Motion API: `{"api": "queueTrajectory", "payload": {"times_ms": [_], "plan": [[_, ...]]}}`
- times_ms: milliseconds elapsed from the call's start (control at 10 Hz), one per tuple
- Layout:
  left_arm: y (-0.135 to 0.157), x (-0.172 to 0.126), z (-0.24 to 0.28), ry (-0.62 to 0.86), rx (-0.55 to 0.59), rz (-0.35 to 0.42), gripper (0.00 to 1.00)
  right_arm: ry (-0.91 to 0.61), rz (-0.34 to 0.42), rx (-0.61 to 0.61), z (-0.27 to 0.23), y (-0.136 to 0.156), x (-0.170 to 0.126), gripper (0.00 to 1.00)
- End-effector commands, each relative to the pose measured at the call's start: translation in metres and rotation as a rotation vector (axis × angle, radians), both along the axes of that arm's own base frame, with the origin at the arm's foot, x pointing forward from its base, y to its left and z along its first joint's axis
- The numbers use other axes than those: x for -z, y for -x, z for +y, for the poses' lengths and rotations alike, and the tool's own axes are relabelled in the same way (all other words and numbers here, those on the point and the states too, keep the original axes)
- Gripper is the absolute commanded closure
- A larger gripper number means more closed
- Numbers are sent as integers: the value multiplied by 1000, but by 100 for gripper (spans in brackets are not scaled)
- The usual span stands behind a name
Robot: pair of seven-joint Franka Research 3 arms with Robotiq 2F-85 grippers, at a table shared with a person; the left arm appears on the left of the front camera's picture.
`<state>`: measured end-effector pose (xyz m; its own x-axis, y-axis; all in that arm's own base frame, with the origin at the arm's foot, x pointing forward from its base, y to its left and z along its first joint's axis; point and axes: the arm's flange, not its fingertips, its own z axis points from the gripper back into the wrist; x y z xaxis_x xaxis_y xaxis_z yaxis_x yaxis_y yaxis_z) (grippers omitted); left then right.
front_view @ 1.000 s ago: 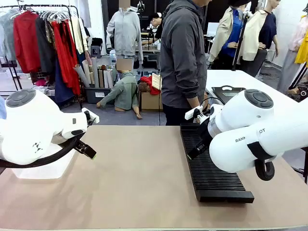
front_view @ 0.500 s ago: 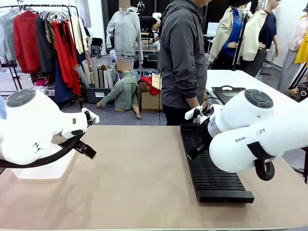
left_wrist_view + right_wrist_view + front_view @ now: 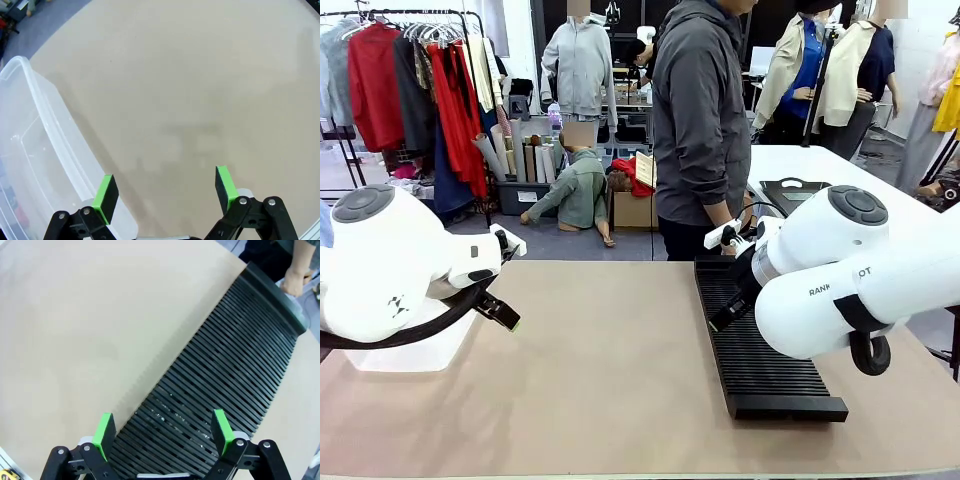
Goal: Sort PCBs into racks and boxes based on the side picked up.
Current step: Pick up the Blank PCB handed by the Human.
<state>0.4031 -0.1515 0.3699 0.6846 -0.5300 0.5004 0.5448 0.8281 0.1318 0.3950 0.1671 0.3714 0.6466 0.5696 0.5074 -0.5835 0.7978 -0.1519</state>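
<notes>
Hovering spread and empty, the right fingers (image 3: 220,427) hang directly over the rack (image 3: 225,365), its long axis running away toward the person (image 3: 700,120); left fingers (image 3: 106,192), likewise spread, sit beside the box (image 3: 45,120)

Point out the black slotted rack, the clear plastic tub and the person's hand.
black slotted rack (image 3: 220,365): right wrist view, middle of its slats.
clear plastic tub (image 3: 52,125): left wrist view, on its rounded rim.
person's hand (image 3: 292,281): right wrist view, middle of the hand.

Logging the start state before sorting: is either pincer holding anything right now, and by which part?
Nothing is held. The left pincer is open over the table beside the clear tub; the right pincer is open above the slotted rack.
</notes>
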Motion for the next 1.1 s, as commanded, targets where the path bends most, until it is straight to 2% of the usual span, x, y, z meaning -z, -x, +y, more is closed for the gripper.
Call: {"api": "queueTrajectory", "payload": {"times_ms": [0,100,300,500,700,800,900,1000], "plan": [[-1,-6,0,22,6,6,0,-27,4,-11,-1,1,-7,0],[-2,-14,1,37,13,24,0,-53,12,-17,-1,2,-18,0],[-6,-43,6,65,-4,55,0,-90,75,13,-2,-4,-47,0],[-17,-79,16,81,-19,127,0,-129,134,32,-11,-18,-79,0],[-27,-110,24,135,22,204,0,-146,272,51,-24,-37,-106,0],[-33,-120,27,182,63,290,0,-169,327,11,-34,-49,-116,0],[-39,-126,30,215,74,335,0,-200,390,18,-45,-60,-122,0],[-42,-129,33,257,81,369,0,-255,405,21,-53,-63,-125,0]]}}
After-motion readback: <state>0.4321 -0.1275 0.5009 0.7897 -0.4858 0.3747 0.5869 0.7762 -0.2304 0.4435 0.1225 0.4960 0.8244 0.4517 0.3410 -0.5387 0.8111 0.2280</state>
